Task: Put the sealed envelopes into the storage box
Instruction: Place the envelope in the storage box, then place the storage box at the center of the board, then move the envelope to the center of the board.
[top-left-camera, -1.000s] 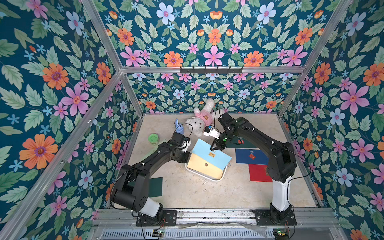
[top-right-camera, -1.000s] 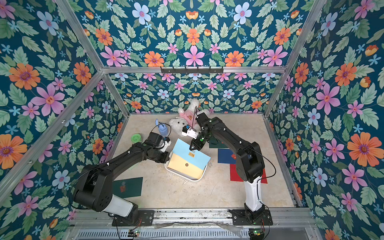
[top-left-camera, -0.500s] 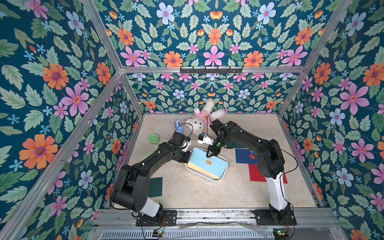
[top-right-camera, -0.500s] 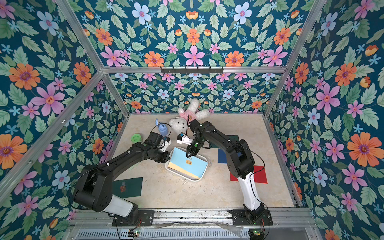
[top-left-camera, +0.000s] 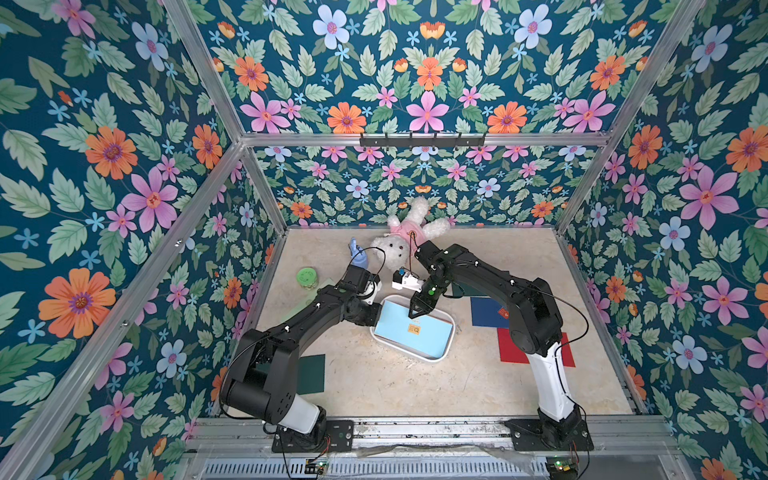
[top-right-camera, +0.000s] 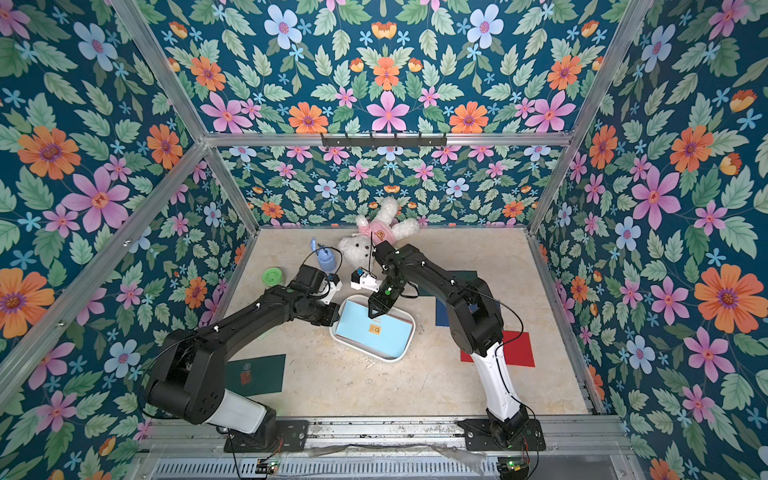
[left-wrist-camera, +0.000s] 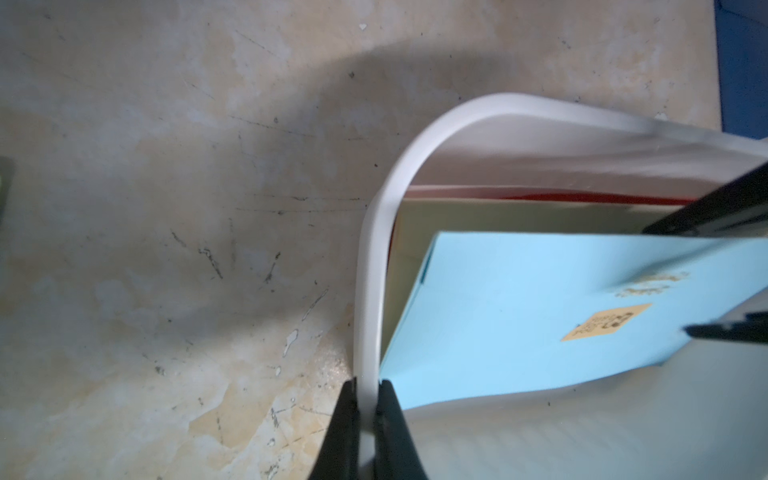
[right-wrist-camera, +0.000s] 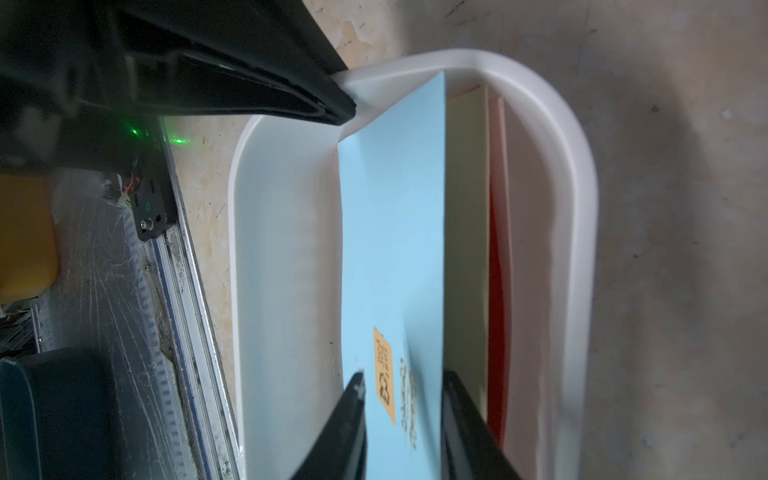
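The white storage box (top-left-camera: 451, 332) (top-right-camera: 410, 332) sits mid-table. My left gripper (top-left-camera: 376, 316) (left-wrist-camera: 368, 380) is shut on the box's rim (left-wrist-camera: 370, 291) at its left end. A light blue envelope (top-left-camera: 395, 326) (top-right-camera: 386, 340) (right-wrist-camera: 390, 249) lies in the box, tilted, on top of yellow (right-wrist-camera: 465, 249), red (right-wrist-camera: 495, 291) and pink (right-wrist-camera: 505, 166) envelopes. My right gripper (top-left-camera: 417, 313) (right-wrist-camera: 401, 374) hangs just over the blue envelope's far edge, jaws apart on either side of its seal sticker. Navy (top-left-camera: 488, 312), red (top-left-camera: 513, 347) and dark green (top-left-camera: 312, 372) envelopes lie on the table.
A plush rabbit (top-left-camera: 409, 237), a blue bottle (top-left-camera: 358, 255) and a green-lidded jar (top-left-camera: 307, 277) stand toward the back left. Another dark green envelope (top-right-camera: 461, 276) lies partly under the right arm. Patterned walls close in three sides.
The right gripper has brought the light blue envelope down from above the box into it and has opened its jaws. The left gripper has stayed on the rim.
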